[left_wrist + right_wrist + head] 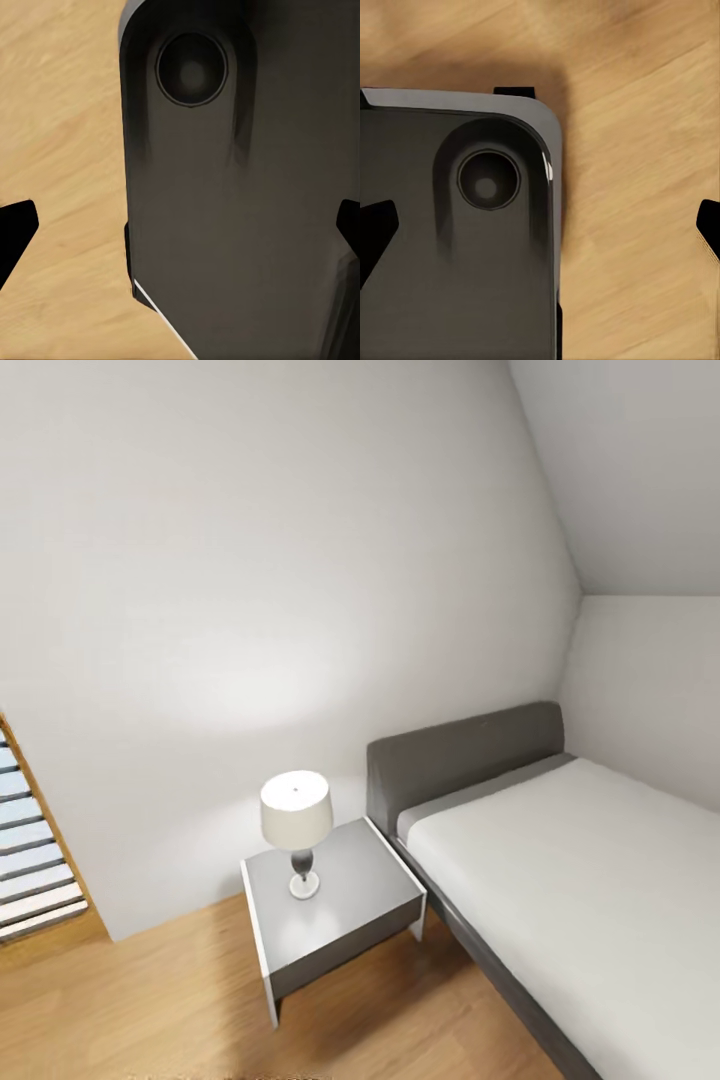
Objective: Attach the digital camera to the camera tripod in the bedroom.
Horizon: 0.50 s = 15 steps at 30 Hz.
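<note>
We're looking into the bedroom corner: a grey nightstand point(335, 905) with a white-shaded lamp point(297, 830) sits just beside the bed point(560, 880), on the wood floor point(120, 1000). Both wrist views hang over the robot's dark base point(232, 210); left gripper point(180, 225) and right gripper point(540, 225) are spread, holding nothing.

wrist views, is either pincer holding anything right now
Nothing is held. The left pincer and right pincer are both open, fingertips spread wide apart, with just the robot's dark base and wood floor beneath.
</note>
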Available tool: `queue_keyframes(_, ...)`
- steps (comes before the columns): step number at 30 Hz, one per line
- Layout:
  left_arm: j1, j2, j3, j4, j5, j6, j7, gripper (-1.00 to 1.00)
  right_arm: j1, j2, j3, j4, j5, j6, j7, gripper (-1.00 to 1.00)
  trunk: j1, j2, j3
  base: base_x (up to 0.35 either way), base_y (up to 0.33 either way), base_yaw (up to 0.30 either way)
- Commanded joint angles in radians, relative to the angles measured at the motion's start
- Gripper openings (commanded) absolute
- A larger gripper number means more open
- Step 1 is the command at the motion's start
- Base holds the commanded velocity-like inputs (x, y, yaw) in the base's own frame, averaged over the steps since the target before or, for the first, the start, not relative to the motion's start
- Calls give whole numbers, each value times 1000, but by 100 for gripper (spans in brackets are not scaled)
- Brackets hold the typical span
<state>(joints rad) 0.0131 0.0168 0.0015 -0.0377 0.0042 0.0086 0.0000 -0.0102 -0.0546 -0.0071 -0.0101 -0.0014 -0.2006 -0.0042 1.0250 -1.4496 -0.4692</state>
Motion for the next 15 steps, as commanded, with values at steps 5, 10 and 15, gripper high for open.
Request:
queue_keyframes(5,1,0,0,-2,0,1,0,100,-1,0,-1,1,0,-3,0,100,0,0,-1,0,0,294)
queue_keyframes(10,1,0,0,-2,0,1,0,100,-1,0,-1,1,0,-3,0,100,0,0,-1,0,0,294)
queue_keyframes(15,1,0,0,-2,0,1,0,100,-1,0,-1,1,0,-3,0,100,0,0,-1,0,0,294)
